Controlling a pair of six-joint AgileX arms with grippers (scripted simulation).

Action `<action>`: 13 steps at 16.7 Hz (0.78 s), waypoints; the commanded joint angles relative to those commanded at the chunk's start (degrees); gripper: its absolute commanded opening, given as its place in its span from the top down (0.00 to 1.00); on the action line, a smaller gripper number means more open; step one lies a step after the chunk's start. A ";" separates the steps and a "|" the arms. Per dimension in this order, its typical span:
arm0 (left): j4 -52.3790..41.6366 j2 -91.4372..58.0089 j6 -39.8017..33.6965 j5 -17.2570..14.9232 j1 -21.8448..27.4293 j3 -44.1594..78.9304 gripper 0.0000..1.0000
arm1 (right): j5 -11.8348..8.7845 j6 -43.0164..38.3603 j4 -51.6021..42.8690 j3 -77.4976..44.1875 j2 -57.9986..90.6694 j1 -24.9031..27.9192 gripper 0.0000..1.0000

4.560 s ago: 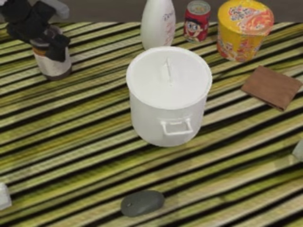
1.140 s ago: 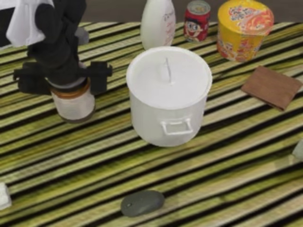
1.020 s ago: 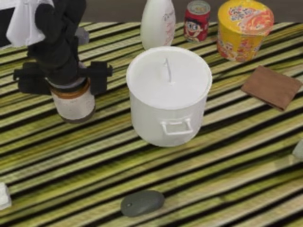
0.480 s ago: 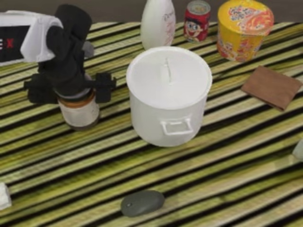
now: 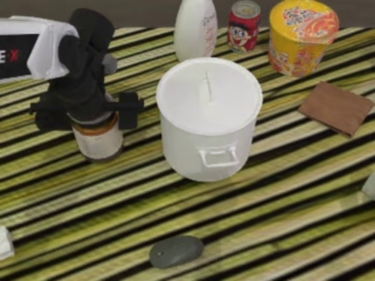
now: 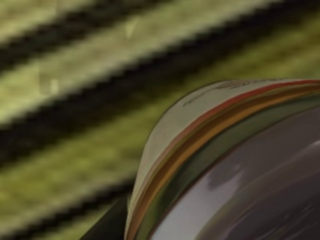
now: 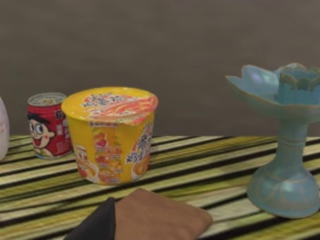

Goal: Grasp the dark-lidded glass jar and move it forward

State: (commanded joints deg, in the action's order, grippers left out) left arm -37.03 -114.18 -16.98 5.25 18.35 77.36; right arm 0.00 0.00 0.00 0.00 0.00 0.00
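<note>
So the left gripper is clamped tight round the jar, which sits beside the white pot; grabbing's done, and so is the sliding. Can only see a bit of the right gripper.

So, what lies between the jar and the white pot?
Nothing but bare striped cloth between jar and pot, as the top view shows.

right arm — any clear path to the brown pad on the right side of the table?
Probably yes. The brown pad lies flat near the right edge, apart from the yellow noodle cup and white pot, with nothing on top. The right wrist view shows it close by.
</note>
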 joint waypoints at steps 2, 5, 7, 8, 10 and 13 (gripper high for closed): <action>0.00 0.00 0.00 0.00 0.00 0.00 0.55 | 0.00 0.00 0.00 0.00 0.00 0.00 0.00; 0.00 0.00 0.00 0.00 0.00 0.00 0.32 | 0.00 0.00 0.00 0.00 0.00 0.00 0.00; 0.00 0.00 0.00 0.00 0.00 0.00 0.17 | 0.00 0.00 0.00 0.00 0.00 0.00 0.00; 0.00 0.00 0.00 0.00 0.00 0.00 0.10 | 0.00 0.00 0.00 0.00 0.00 0.00 0.00; 0.00 0.00 0.00 0.00 0.00 0.00 0.00 | 0.00 0.00 0.00 0.00 0.00 0.00 0.00; 0.00 0.00 0.00 0.00 0.00 0.00 0.00 | 0.00 0.00 0.00 0.00 0.00 0.00 0.00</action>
State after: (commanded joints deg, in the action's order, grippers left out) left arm -37.03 -114.18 -16.98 5.25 18.35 77.36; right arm 0.00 0.00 0.00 0.00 0.00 0.00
